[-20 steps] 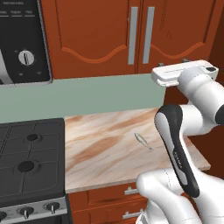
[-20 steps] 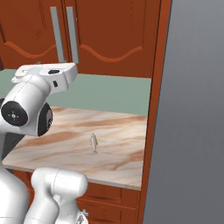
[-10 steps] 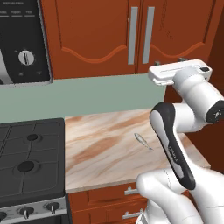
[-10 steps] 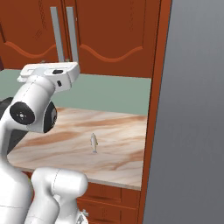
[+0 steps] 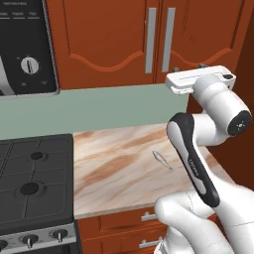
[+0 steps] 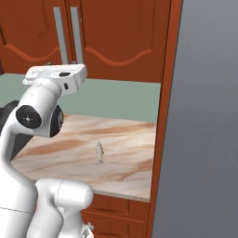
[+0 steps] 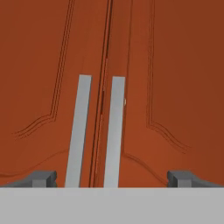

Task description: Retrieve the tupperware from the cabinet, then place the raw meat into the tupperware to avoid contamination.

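The cabinet (image 5: 99, 34) hangs above the counter with both doors shut, its two long grey bar handles (image 7: 79, 131) side by side at the centre seam. My gripper (image 7: 112, 178) is open and faces the doors just below the handles, its fingertips (image 7: 41, 177) spread wide with nothing between them. From the base views the gripper (image 5: 190, 68) (image 6: 61, 63) is raised at the height of the doors' lower edge. The raw meat (image 5: 161, 158) (image 6: 99, 151), a small silvery sliver, lies on the marble counter (image 5: 114, 168) below the arm. The tupperware is hidden.
A black stove (image 5: 30, 183) adjoins the counter on the left, with a microwave (image 5: 25, 44) above it. A tall grey panel (image 6: 204, 139) rises beyond the wooden side wall at the counter's right end. Drawers (image 5: 144, 217) sit under the counter.
The hand has risen slightly and the arm's elbow has lifted with it, bringing the gripper nearer the cabinet handles. The jaws stayed open and the raw meat has not moved.
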